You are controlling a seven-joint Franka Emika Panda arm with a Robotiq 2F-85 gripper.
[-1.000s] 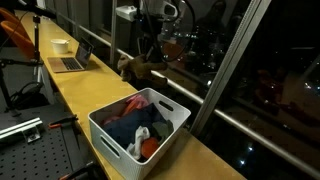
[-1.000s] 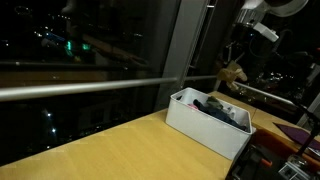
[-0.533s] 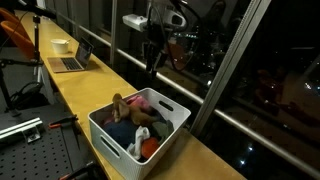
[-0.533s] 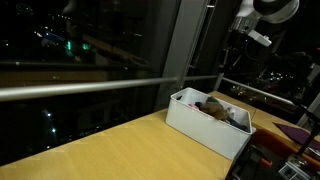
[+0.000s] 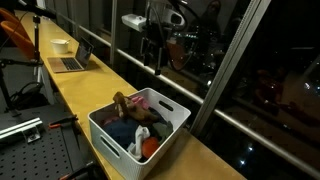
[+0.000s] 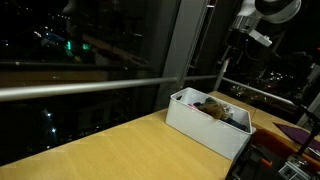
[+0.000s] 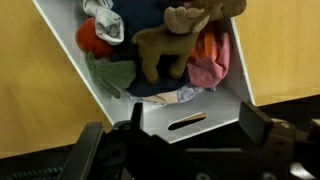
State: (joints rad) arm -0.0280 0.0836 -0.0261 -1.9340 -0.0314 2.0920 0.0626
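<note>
The hand (image 5: pixel 153 62) hangs high with its fingers spread wide apart and nothing between them. A second ago it was clamped on the brown plush toy (image 7: pixel 165 45) at about this height. The toy has since dropped and now lies straight below the hand on the heap of clothes in the white bin (image 5: pixel 110 137), so the release looks done and the toy looks delivered.

In the wrist view a pink cloth (image 7: pixel 212 55) touches the toy on one side, with a red-orange bundle (image 7: pixel 93 38) and a white sock (image 7: pixel 103 15) on the other.

The bin stands under the hand on a long wooden tabletop (image 5: pixel 88 95). Farther along from the hand sit a laptop (image 5: pixel 72 60) and a white bowl (image 5: pixel 61 45). Beyond the hand, tall window glass (image 5: pixel 262 80) shows night-time city lights.
</note>
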